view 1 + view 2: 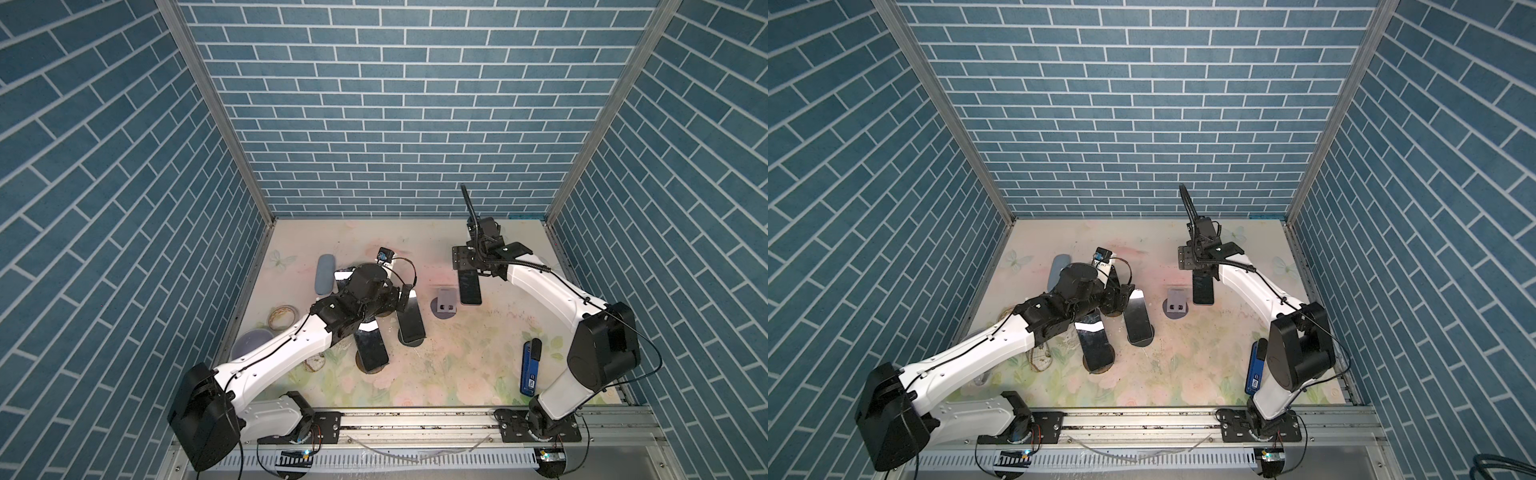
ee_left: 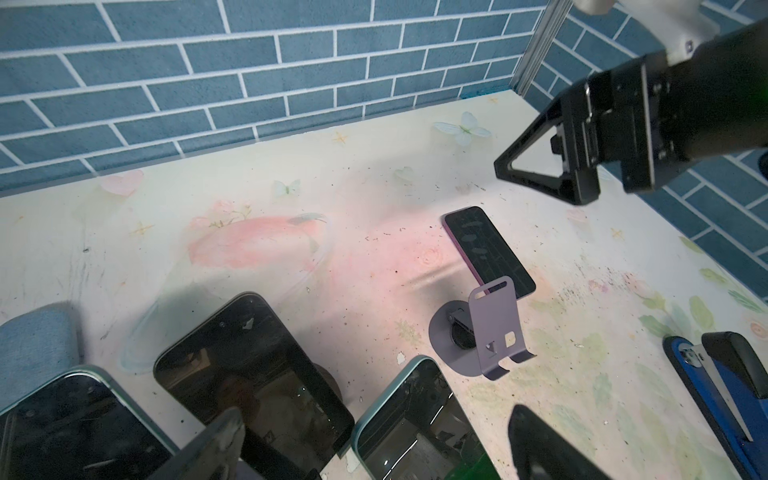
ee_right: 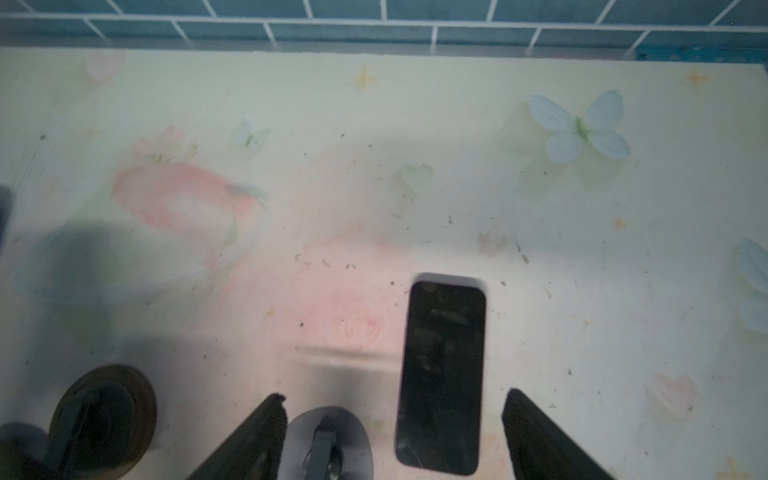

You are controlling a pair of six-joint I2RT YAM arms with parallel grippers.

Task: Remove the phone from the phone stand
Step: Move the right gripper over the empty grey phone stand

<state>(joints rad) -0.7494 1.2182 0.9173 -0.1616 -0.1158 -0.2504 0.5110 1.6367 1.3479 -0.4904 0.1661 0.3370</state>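
Note:
A dark phone (image 1: 470,289) (image 3: 440,374) lies flat, screen up, on the floral table just right of the grey-purple phone stand (image 1: 446,306) (image 2: 494,328), which holds nothing. My right gripper (image 3: 395,395) (image 1: 478,270) hovers open above the phone's far end. Its fingers (image 3: 532,428) are spread wider than the phone and touch nothing. My left gripper (image 2: 378,415) (image 1: 401,301) is open on the left, above a teal-edged phone (image 2: 419,424).
Dark phones lean on round stands (image 1: 411,324) (image 1: 371,351) under the left arm. A blue and black stapler (image 1: 530,365) is front right. A grey-blue case (image 1: 324,278), a tape roll (image 1: 282,316) and a purple dish (image 1: 251,340) sit by the left wall.

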